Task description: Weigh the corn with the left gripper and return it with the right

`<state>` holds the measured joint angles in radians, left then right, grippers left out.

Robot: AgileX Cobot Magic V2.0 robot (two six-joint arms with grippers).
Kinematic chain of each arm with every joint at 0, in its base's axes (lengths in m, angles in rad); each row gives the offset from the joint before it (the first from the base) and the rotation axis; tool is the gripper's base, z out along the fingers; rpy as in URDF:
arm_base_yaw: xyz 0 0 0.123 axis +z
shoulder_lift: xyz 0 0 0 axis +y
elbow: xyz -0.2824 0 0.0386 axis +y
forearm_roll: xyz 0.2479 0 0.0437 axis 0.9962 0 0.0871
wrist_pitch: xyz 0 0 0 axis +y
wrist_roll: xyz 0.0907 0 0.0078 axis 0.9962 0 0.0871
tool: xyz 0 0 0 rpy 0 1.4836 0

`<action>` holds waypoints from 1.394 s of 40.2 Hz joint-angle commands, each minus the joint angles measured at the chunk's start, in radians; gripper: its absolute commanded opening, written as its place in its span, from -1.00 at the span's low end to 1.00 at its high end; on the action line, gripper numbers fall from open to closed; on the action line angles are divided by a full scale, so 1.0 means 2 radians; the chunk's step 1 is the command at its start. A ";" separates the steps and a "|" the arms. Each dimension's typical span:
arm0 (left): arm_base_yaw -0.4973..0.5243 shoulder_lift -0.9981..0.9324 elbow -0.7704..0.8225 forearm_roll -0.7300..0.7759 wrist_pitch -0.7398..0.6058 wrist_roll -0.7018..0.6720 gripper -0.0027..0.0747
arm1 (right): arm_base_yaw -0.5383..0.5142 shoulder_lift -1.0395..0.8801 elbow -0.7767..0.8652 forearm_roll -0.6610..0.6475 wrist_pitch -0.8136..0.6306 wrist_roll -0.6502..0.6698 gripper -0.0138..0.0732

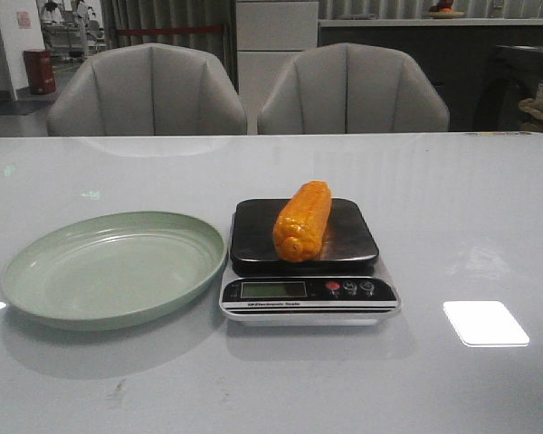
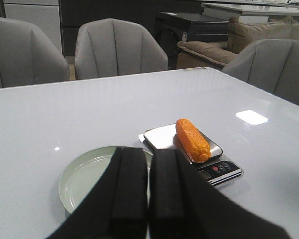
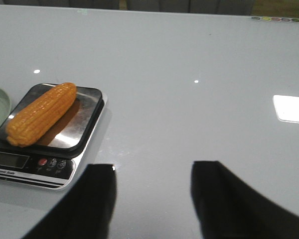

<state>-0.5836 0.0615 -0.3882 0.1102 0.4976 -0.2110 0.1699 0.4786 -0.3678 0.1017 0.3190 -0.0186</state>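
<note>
Left gripper (image 2: pixel 148 199) closed (empty); right gripper (image 3: pixel 152 199) spread wide

- You've got a glossy white table (image 1: pixel 452 208).
- Green plate (image 1: pixel 114 268) sits on it, left of scale (image 1: pixel 308 298), rims nearly touching.
- Scale w/ black platform sits mid-table.

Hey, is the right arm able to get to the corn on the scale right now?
Probably yes. The right end effector is open, the corn lies uncovered on the scale, and only bare table lies between them.
</note>
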 commanded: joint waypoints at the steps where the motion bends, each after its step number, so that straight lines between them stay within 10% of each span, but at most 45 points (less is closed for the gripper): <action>1: 0.000 0.006 -0.013 0.001 -0.036 -0.001 -0.59 | 0.027 0.029 -0.032 0.003 -0.037 0.001 0.72; 29: 0.000 0.006 -0.013 0.001 -0.036 -0.001 -0.59 | 0.130 0.426 -0.370 0.090 0.114 0.092 0.69; 45: 0.000 0.006 -0.013 0.001 -0.036 -0.001 -0.59 | 0.234 0.597 -0.560 -0.139 0.226 0.376 0.69; 56: 0.000 0.006 -0.013 0.001 -0.036 -0.001 -0.59 | 0.244 0.687 -0.640 -0.158 0.325 0.466 0.69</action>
<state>-0.5836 0.0615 -0.3882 0.1102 0.4981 -0.2110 0.6588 1.8694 -1.5901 -0.1776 0.9427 0.8620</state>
